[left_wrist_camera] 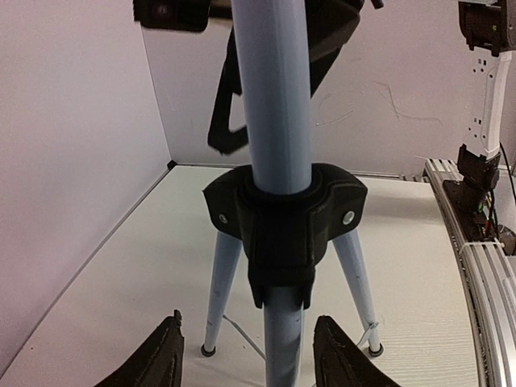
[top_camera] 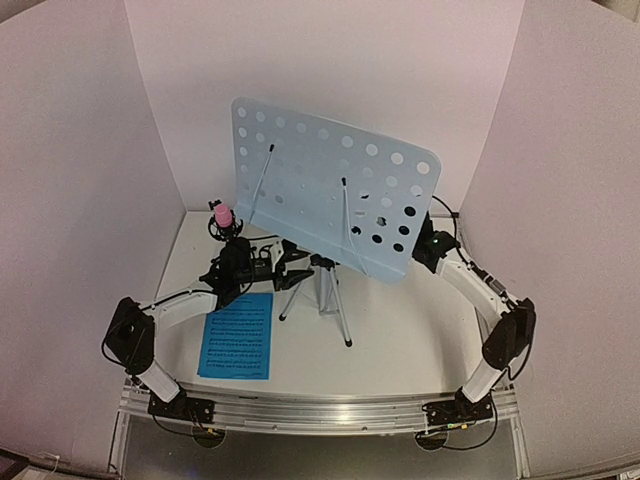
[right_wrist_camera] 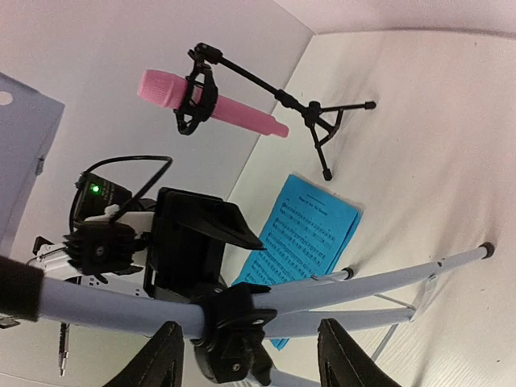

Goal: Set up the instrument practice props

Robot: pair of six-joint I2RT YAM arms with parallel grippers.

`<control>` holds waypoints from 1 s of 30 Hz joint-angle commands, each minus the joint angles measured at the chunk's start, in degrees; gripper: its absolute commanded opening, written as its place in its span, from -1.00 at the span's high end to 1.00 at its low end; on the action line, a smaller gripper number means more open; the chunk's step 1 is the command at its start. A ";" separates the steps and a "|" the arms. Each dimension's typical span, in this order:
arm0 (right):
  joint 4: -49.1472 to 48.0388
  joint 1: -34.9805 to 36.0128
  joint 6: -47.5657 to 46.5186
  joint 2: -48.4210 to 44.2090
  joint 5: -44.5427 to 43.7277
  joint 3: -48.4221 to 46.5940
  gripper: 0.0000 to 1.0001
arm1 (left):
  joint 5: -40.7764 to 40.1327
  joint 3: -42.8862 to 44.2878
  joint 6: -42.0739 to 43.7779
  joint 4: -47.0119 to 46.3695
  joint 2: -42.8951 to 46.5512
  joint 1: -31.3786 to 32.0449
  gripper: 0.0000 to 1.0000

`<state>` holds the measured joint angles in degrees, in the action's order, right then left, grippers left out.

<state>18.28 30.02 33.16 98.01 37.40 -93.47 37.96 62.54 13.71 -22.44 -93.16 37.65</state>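
The pale blue-grey perforated music stand desk (top_camera: pixel 330 190) stands tilted on its silver tripod (top_camera: pixel 325 290) at the table's middle. Blue music sheets (top_camera: pixel 237 335) lie stacked flat to the tripod's left; they also show in the right wrist view (right_wrist_camera: pixel 310 238). My left gripper (top_camera: pixel 295 265) is open beside the tripod pole. In its own view the fingers (left_wrist_camera: pixel 161 359) stand apart on either side of a tripod leg (left_wrist_camera: pixel 282 339) below the black collar (left_wrist_camera: pixel 282 226), not touching it. My right gripper (right_wrist_camera: pixel 254 359) is open just short of the collar (right_wrist_camera: pixel 234 330). In the top view the desk hides it.
A pink microphone (top_camera: pixel 222 215) on a small black stand stands at the back left near the wall; it also shows in the right wrist view (right_wrist_camera: pixel 210 101). White walls close in the table on three sides. A metal rail (top_camera: pixel 320 410) runs along the near edge.
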 commanded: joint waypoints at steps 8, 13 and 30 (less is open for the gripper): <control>-1.10 0.41 7.70 2.87 9.50 0.26 0.15 | 2.39 1.75 0.22 -3.29 -0.92 1.13 0.14; -1.16 0.48 8.78 2.23 11.70 2.26 0.31 | 2.12 2.03 0.18 -3.70 -1.37 1.20 0.27; -2.54 1.01 13.24 2.33 12.66 3.92 0.85 | 2.63 1.13 0.77 -3.49 -2.30 1.44 0.88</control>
<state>16.86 30.55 44.01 100.95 48.72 -90.09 39.91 62.67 12.72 -24.08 -95.46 38.74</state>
